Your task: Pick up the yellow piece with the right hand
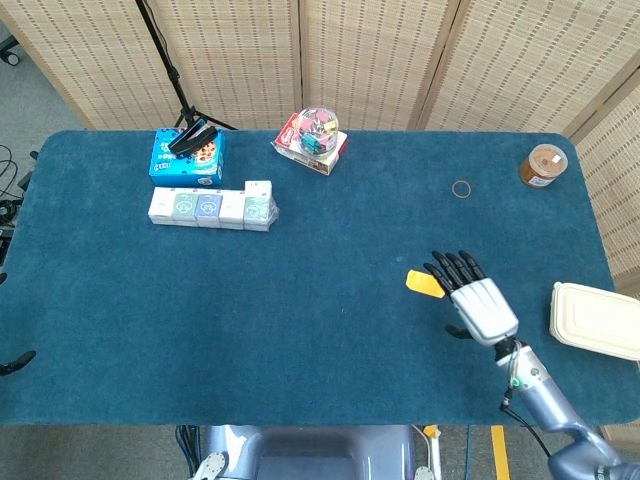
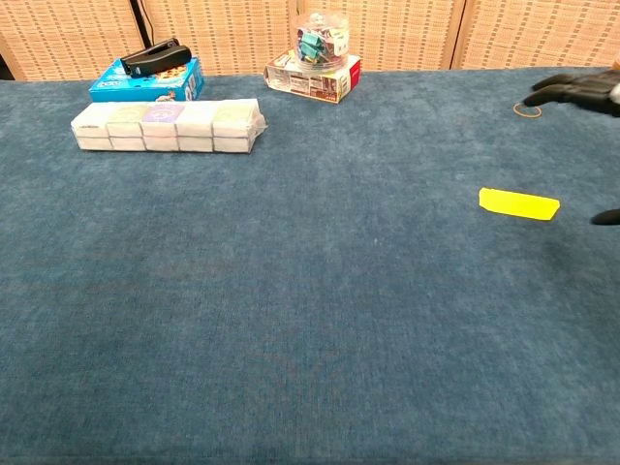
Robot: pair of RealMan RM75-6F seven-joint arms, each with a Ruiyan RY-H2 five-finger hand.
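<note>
The yellow piece (image 1: 422, 283) (image 2: 518, 203) lies flat on the blue table (image 1: 300, 330), right of centre. My right hand (image 1: 478, 303) hovers over its right end with fingers spread, palm down and holding nothing. Its dark fingertips (image 1: 452, 266) cover the piece's right edge in the head view. The chest view shows only those fingertips (image 2: 576, 89) at the right edge, above the table. Of my left hand, only a dark tip (image 1: 15, 362) shows at the far left edge.
A white lidded container (image 1: 597, 320) sits just right of my right hand. A rubber band (image 1: 461, 189) and a brown jar (image 1: 543, 166) lie at the back right. Tissue packs (image 1: 212, 207), a blue box (image 1: 187, 157) and a clip jar (image 1: 318, 127) stand at the back left.
</note>
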